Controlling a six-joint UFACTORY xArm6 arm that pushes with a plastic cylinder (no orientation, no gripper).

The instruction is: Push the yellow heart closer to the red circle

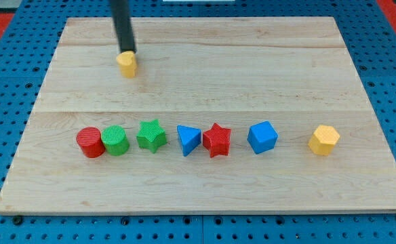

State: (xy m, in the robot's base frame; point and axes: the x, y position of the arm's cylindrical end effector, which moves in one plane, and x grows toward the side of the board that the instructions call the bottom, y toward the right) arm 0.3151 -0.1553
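No hand is fitted: the arm ends in a dark rod, so there is nothing to clench or release. Its tip [127, 52] stands in the upper left of the frame, at the upper edge of the yellow heart [126, 64] and apparently touching it.

The yellow heart lies alone on the wooden table [252, 74], well apart from the red circle [90, 142], which sits at the left end of a row across the lower half of the frame.

**Hazards.** The red circle lies below and slightly left of the heart. A push aimed straight down the frame would likely carry the heart toward the green cylinder [116, 140], which touches the red circle. An off-centre contact could let the rounded heart rotate and slip past the tip. An overlong stroke could knock the row apart.

**Count.**
- Eight blocks in all.
- Two yellow: the heart and a hexagon [324, 140].
- Two red: the circle and a star [217, 139].
- Two green: the cylinder and a star [151, 135].
- Two blue: a triangle [188, 139] and a cube [262, 137].
- One rod and one table.
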